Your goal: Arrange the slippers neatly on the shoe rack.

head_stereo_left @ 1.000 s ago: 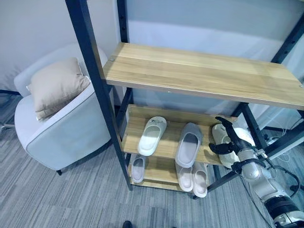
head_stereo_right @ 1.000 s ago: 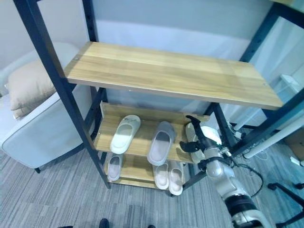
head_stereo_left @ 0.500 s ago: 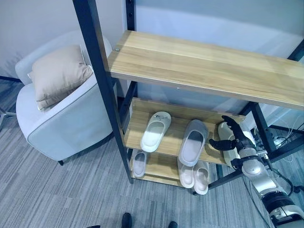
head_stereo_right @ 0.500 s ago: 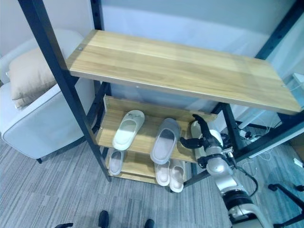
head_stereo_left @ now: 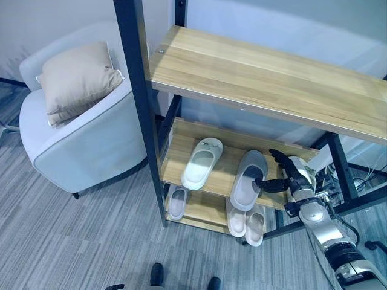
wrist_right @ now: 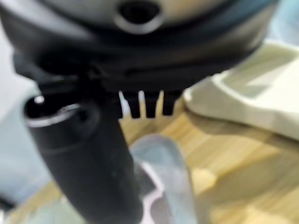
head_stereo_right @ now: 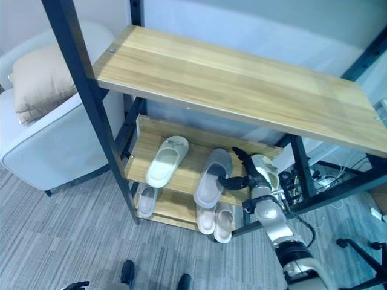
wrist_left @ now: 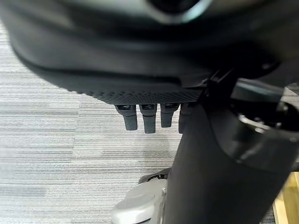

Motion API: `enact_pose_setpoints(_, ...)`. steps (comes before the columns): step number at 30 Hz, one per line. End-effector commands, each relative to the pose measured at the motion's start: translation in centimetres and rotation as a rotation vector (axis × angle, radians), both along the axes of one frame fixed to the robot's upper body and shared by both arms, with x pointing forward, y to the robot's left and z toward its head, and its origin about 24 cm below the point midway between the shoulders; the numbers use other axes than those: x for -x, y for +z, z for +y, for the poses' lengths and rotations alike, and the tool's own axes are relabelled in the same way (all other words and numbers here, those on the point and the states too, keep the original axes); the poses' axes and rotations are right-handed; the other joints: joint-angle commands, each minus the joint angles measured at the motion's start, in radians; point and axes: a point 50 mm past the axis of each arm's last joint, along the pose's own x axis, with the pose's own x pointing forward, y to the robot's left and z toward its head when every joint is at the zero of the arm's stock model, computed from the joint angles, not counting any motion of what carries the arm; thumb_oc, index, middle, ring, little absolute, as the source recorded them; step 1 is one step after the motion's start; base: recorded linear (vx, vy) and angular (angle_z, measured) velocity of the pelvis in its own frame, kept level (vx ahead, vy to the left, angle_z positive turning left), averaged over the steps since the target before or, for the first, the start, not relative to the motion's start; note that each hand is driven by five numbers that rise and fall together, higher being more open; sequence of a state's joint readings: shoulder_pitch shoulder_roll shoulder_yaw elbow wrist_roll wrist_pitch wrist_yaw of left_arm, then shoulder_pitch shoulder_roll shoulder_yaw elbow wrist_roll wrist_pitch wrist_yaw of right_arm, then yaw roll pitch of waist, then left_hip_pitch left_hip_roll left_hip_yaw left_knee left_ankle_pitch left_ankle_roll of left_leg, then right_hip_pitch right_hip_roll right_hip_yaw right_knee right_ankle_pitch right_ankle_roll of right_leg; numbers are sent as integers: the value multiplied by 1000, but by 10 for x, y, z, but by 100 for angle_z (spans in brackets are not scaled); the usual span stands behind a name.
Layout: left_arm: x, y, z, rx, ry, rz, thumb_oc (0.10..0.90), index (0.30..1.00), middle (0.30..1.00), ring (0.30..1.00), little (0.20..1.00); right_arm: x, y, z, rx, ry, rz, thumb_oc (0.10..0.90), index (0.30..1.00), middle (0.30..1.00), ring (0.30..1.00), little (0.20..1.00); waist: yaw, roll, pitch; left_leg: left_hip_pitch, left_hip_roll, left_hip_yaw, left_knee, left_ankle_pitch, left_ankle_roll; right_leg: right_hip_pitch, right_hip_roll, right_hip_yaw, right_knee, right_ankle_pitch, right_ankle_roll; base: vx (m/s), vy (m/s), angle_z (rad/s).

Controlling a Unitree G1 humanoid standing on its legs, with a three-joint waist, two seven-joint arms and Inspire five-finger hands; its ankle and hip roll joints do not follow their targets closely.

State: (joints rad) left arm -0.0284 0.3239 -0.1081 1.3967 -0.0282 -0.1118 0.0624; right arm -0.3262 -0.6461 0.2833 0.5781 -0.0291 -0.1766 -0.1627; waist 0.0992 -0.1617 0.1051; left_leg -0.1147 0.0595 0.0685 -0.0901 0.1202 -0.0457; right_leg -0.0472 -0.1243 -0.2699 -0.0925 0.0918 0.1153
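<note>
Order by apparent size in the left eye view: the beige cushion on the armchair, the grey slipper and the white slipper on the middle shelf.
1. Beige cushion, clearly the largest.
2. Grey slipper and white slipper: they look about the same size, so I do not rank them.

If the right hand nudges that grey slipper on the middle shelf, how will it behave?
The grey slipper looks like thick, one-piece foam, so probably light and fairly stiff. It lies flat on the smooth wooden shelf, so it should slide or pivot rather than tip. Its heel overhangs the front edge, so an outward push from the right robot hand might drop it.
</note>
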Motion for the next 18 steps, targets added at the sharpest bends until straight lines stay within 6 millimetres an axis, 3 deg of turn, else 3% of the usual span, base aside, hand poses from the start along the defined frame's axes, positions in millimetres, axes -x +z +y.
enact_pose_setpoints(1, -10, 4, 5, -34, -57, -5, 800, 900, 900, 900, 900, -21, 43, -2, 51, 36, -152, 800, 900, 900, 900, 900, 29, -44, 2, 45, 14, 11, 3, -134, 7, 39, -45, 39, 5, -90, 47, 20, -9, 3)
enact_pose_setpoints(10, -8, 3, 4, -25, -70, 9, 800, 900, 900, 900, 900, -21, 8, -8, 66, -16, 26, 800, 900, 900, 900, 900, 40, -59, 7, 44, 15, 7, 3, -134, 6, 34, -39, 40, 5, -88, 44, 0, 0, 0)
enact_pose_setpoints(18, -6, 2, 3, -39, -88, 33, 800, 900, 900, 900, 900, -25, 3, -20, 37, -162, 30, 800, 900, 900, 900, 900, 33, -44, 1, 49, 14, 10, 3, -136, 6, 33, -41, 41, 5, -89, 42, 0, 0, 0)
